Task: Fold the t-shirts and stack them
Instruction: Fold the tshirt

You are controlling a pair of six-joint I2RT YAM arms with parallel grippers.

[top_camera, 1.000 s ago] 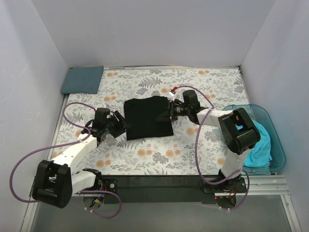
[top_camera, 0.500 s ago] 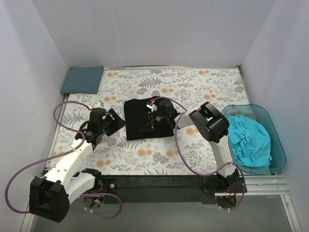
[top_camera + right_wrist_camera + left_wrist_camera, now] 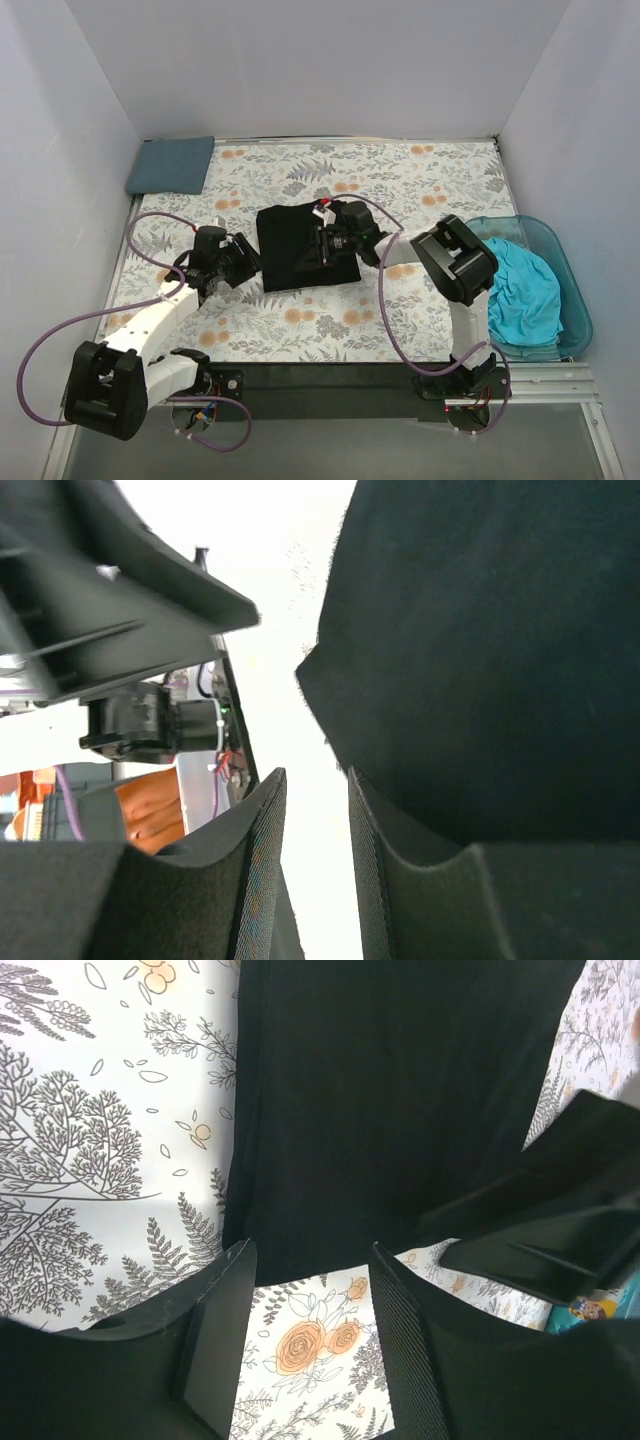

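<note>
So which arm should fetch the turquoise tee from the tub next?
Probably right. The turquoise t-shirt lies in the tub on the right arm's side, near its base; the left tool is far off at the black t-shirt's left edge.

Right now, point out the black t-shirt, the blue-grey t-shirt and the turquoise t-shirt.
black t-shirt [image 3: 285,255]: top view, bare left half of the cloth.
blue-grey t-shirt [image 3: 172,165]: top view, middle of the folded cloth.
turquoise t-shirt [image 3: 525,300]: top view, middle of the bunched cloth.
</note>
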